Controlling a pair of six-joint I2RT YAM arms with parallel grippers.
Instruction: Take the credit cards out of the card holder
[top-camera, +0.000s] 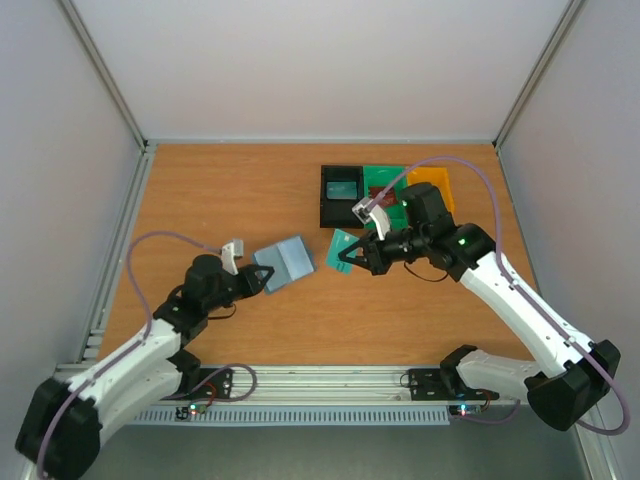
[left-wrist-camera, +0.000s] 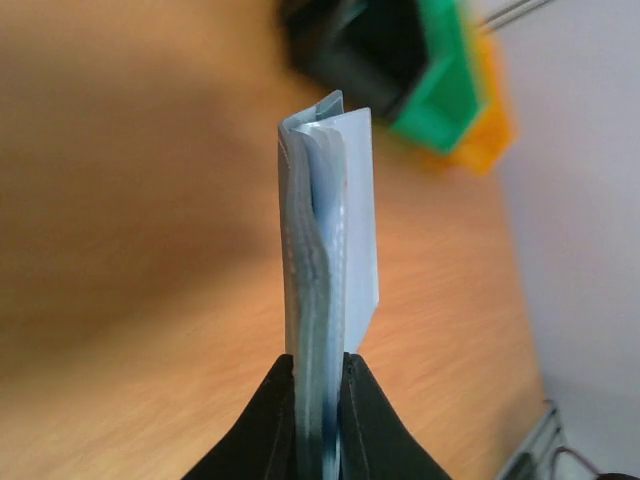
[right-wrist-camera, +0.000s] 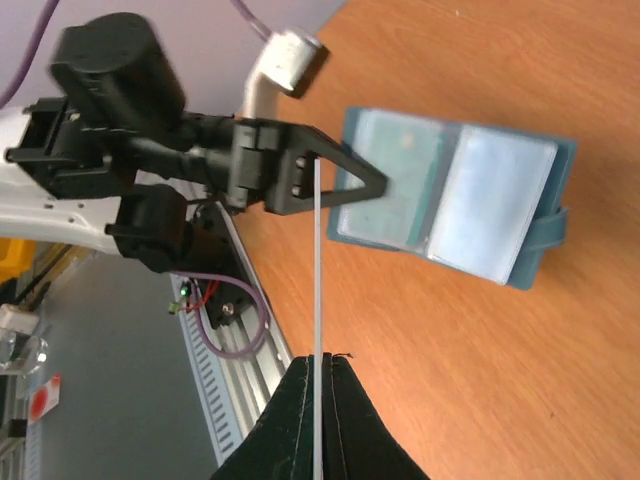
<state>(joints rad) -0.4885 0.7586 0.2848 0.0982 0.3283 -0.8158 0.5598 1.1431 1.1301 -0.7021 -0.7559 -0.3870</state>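
My left gripper is shut on one edge of the card holder, a blue-grey bifold held just above the table, left of centre. The left wrist view shows the holder edge-on, clamped between the black fingers. In the right wrist view it lies open with pale pockets showing, the left gripper at its edge. My right gripper is shut on a thin credit card, teal-green from above and clear of the holder to its right. That card appears edge-on as a thin white line.
Three small bins stand side by side at the back right: black, green and yellow. A teal rectangle lies in the black bin. Grey walls enclose the table on three sides.
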